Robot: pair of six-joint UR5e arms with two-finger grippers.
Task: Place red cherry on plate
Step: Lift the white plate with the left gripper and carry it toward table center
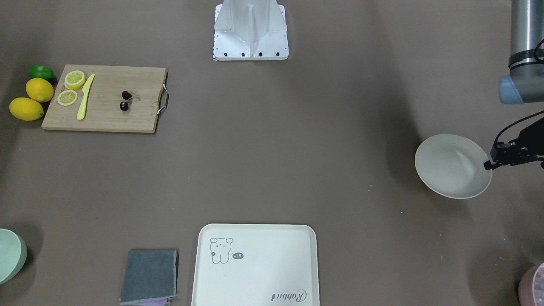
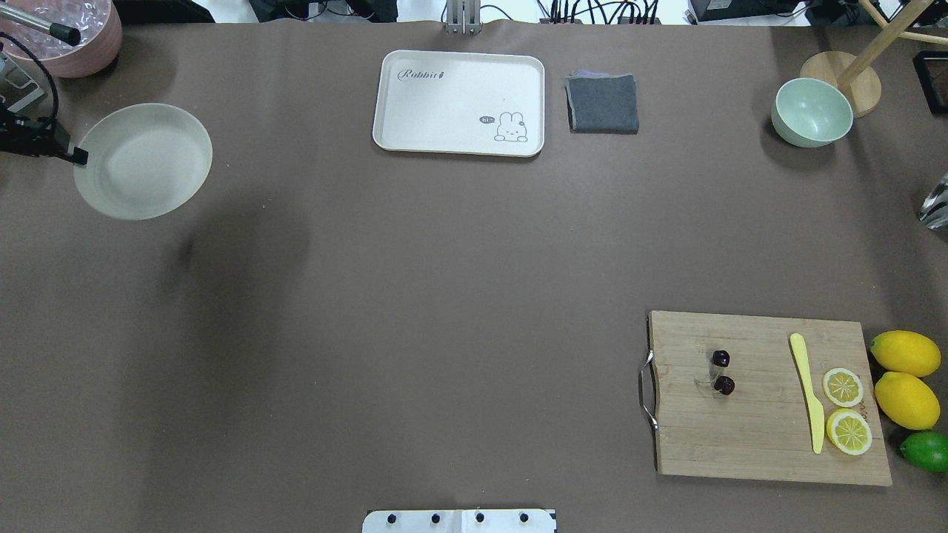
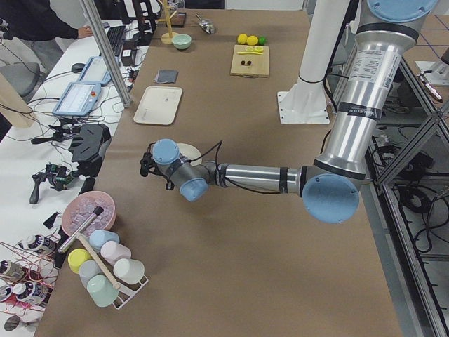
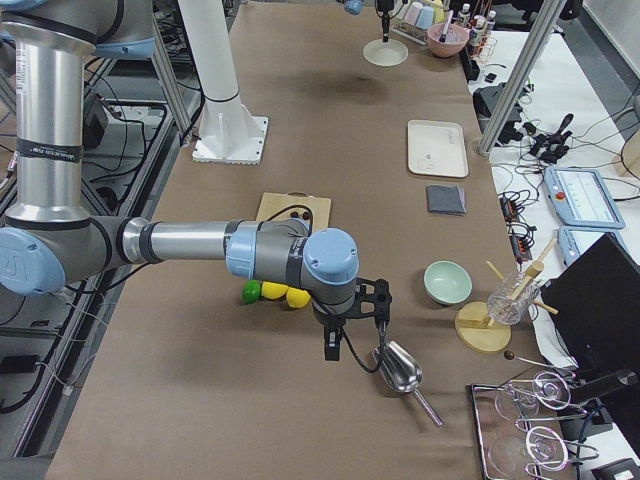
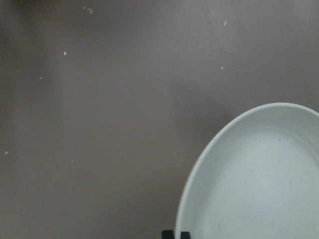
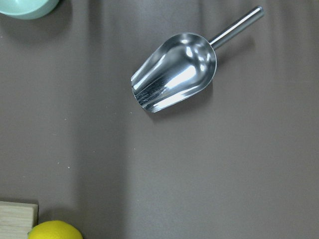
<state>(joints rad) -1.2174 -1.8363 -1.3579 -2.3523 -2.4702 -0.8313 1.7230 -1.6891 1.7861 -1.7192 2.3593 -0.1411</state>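
The red cherry (image 2: 722,371), two dark maroon fruits on one stem, lies on the wooden cutting board (image 2: 763,437), also seen as the cherry (image 1: 125,100) in the front view. The cream plate (image 2: 141,161) is far across the table at the robot's left. My left gripper (image 2: 78,155) is at the plate's (image 1: 450,168) outer rim, its two black fingertips (image 5: 169,234) shut on the rim (image 5: 199,169). My right gripper (image 4: 335,345) hangs beyond the board's outer end, above bare table near a metal scoop (image 6: 174,72). It is open.
On the board lie a yellow knife (image 2: 807,392) and two lemon slices (image 2: 844,386). Two lemons (image 2: 905,354) and a lime (image 2: 926,450) sit beside it. A cream tray (image 2: 459,104), grey cloth (image 2: 602,104), green bowl (image 2: 812,111) and pink bowl (image 2: 70,37) line the far edge.
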